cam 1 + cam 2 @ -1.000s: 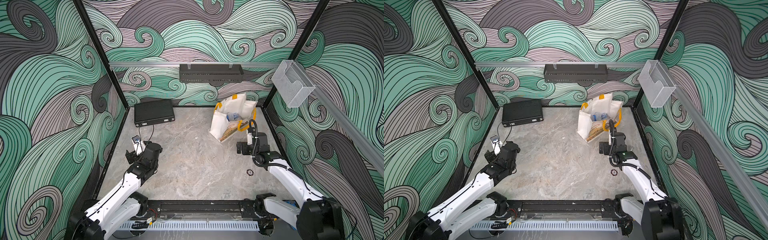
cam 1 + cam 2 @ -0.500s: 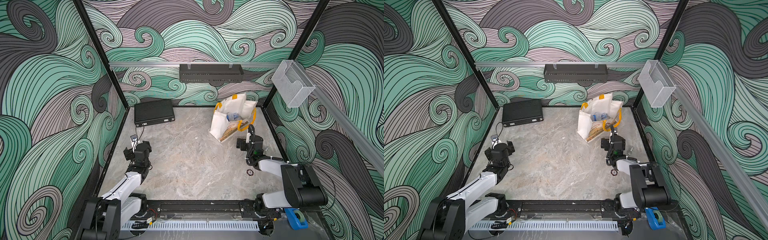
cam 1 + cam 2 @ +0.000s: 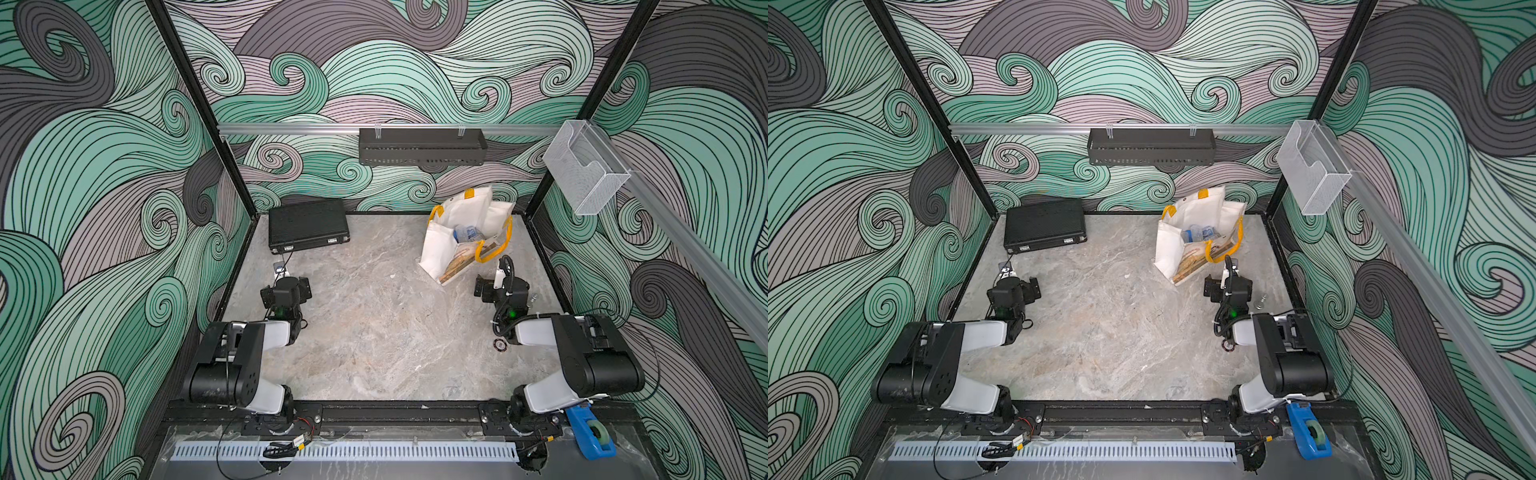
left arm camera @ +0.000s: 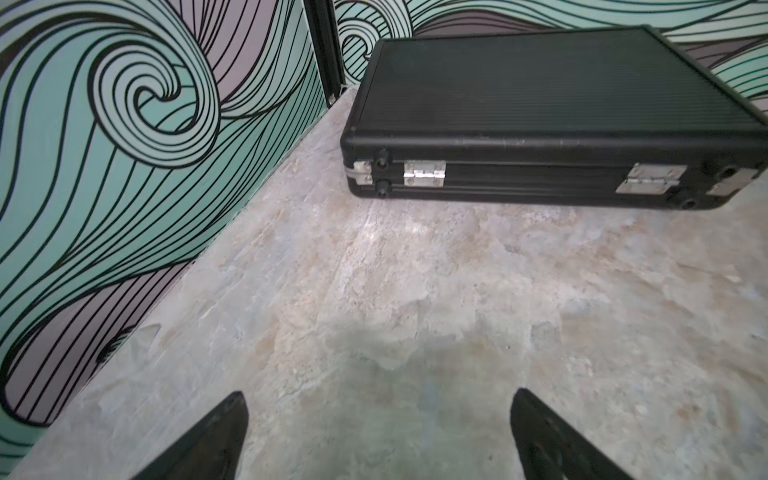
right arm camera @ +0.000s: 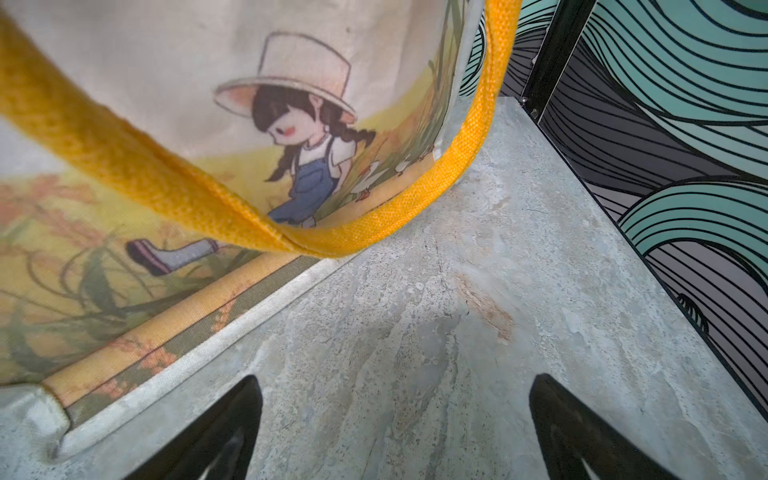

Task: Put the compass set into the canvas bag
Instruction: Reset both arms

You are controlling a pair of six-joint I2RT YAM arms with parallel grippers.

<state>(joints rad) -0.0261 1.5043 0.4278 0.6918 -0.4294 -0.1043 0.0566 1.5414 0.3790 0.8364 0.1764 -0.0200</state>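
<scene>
Left wrist view shows you the left gripper with its jaws wide apart and empty, over bare tabletop and facing the black briefcase. Right wrist view shows the right gripper likewise spread and empty, just beside the printed panel of the canvas bag, with one yellow handle hanging in front of it.

In both top views the bag stands at the far right of the table, mouth open. The compass set, judged to be the clear pack with blue parts, lies inside that mouth; finer detail is too small to confirm.

Step in hand: treat the placement as done. The next move calls for no grasp. Hold both arms clear of the handles and verify that the pack sits inside the rim.

Count:
- one canvas bag with two yellow handles
- one compass set
- one briefcase, far left
- two grippers
- two small loose items near the right arm: one ring and one metal piece
</scene>
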